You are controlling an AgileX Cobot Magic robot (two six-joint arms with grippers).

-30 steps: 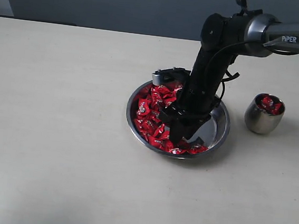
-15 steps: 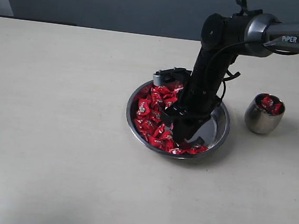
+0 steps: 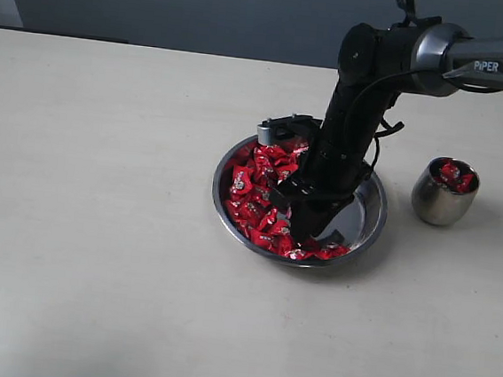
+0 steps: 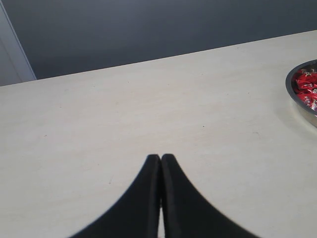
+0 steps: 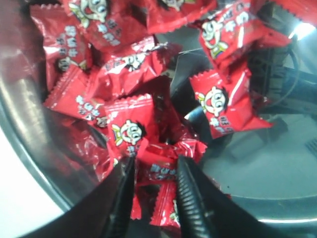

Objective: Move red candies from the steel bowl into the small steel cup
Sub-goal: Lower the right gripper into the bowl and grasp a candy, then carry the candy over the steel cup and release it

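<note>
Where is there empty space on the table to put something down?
Lots of bare table lies left of the bowl, and a wide strip along the near edge too. Between the bowl and the cup there is only a narrow gap. The bowl itself is crowded: candies fill its left side and the right gripper is down among them.

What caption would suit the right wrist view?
Right gripper pinches one red candy among many in a steel bowl.
</note>
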